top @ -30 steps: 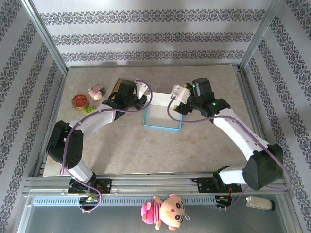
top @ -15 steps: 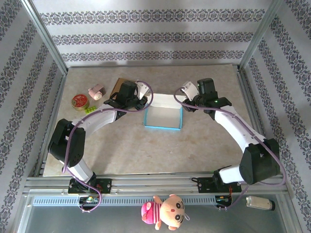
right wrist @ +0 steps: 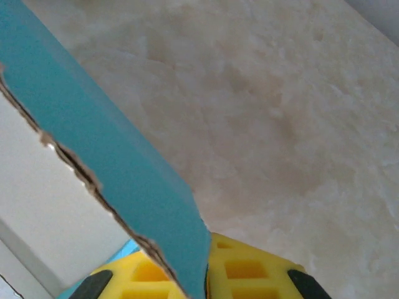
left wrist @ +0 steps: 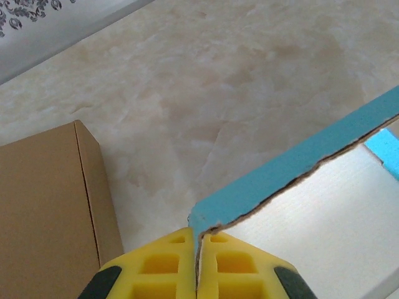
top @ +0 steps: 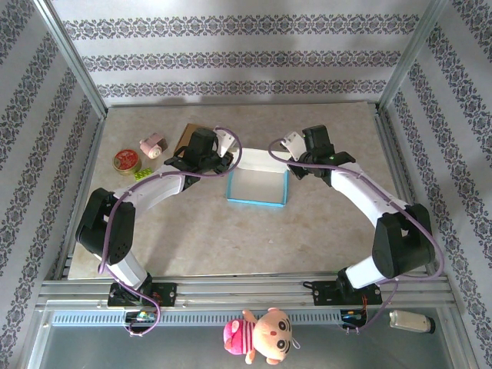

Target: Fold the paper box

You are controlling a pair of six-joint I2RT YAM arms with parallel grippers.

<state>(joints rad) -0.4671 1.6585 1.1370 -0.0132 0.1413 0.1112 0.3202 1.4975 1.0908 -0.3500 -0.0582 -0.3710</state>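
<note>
Top view: the paper box [top: 258, 187] sits open in the middle of the desk [top: 231, 238], with the left tool [top: 227, 159] at its far-left corner and the right tool [top: 286, 156] at its far-right corner.

Left wrist: the yellow pads [left wrist: 162, 265] are clamped tight on the blue wall's corner.

Right wrist: the pads [right wrist: 249, 268] are closed on the blue wall's edge.

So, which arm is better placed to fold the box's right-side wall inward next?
Right, probably: the right tool pinches the right end of the far wall of the blue-and-white paper box, while the left tool holds its far left corner.
</note>
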